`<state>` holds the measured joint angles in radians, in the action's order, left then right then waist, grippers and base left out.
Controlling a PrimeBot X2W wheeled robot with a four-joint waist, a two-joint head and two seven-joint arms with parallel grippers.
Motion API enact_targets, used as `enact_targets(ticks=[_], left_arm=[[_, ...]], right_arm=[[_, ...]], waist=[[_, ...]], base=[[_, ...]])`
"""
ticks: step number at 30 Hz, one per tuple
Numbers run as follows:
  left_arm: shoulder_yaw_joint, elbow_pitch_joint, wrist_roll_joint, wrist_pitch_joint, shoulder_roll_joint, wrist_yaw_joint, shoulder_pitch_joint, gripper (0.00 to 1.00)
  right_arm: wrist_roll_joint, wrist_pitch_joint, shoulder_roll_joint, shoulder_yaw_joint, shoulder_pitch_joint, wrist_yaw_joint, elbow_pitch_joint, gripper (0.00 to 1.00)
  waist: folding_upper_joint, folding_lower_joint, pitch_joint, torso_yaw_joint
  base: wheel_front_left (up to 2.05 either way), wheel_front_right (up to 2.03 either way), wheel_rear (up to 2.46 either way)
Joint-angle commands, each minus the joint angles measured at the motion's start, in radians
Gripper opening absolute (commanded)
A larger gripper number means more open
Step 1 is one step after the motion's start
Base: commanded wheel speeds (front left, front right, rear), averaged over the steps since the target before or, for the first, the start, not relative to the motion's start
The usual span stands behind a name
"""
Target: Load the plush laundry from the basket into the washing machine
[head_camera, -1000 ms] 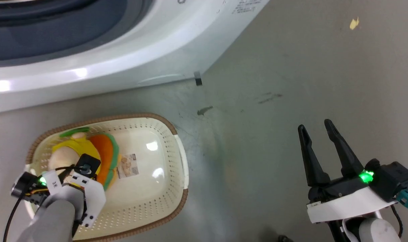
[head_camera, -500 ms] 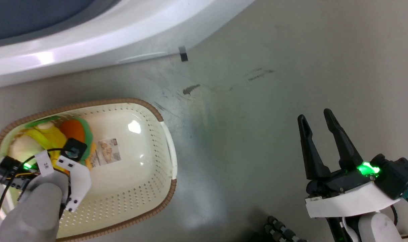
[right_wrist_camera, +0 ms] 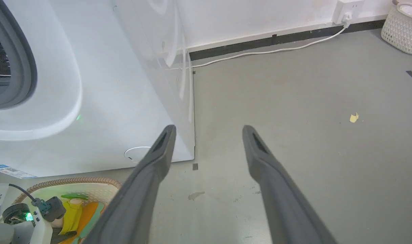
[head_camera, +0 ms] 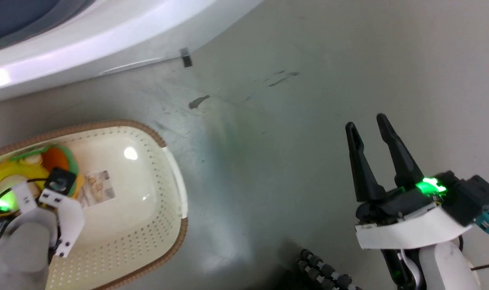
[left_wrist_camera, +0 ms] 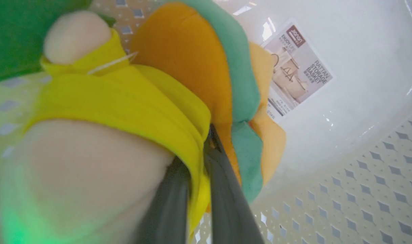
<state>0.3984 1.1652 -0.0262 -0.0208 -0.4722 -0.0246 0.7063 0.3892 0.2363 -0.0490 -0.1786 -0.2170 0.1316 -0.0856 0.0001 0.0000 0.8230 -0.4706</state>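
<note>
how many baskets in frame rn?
2. One cream basket beside the washer, holding the toy; one white woven basket far off, cut off at the right wrist view's corner. Others may be out of frame.
</note>
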Motion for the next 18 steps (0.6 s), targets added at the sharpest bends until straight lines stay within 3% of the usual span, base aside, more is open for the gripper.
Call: enact_targets(ticks=[1, 8, 14, 18], left_arm=[[0.002, 0.028, 0.007, 0.005, -0.011, 0.004, 0.008, 0.00], [0.007, 0.097, 0.060, 0.137, 0.053, 0.005, -0.017, 0.00], [-0.003, 0.099, 0.105, 0.230, 0.174, 0.019, -0.073, 0.00], [-0.010, 0.080, 0.131, 0.264, 0.221, 0.018, -0.118, 0.00]], right_arm=[[0.011, 0.010, -0.001, -0.007, -0.025, -0.001, 0.002, 1.00], [-0.029, 0.024, -0.001, 0.027, -0.024, -0.001, 0.022, 1.00], [-0.094, 0.025, -0.001, 0.055, 0.038, -0.001, 0.043, 1.00], [-0.132, 0.025, -0.001, 0.065, 0.080, -0.001, 0.051, 1.00]], waist=[[-0.0001, 0.0000, -0.018, -0.018], [-0.0001, 0.0000, -0.150, 0.024], [-0.0001, 0.0000, -0.339, 0.112], [-0.0001, 0.0000, -0.442, 0.160]], base=[[0.00, 0.00, 0.00], [0.00, 0.00, 0.00], [0.00, 0.00, 0.00], [0.00, 0.00, 0.00]])
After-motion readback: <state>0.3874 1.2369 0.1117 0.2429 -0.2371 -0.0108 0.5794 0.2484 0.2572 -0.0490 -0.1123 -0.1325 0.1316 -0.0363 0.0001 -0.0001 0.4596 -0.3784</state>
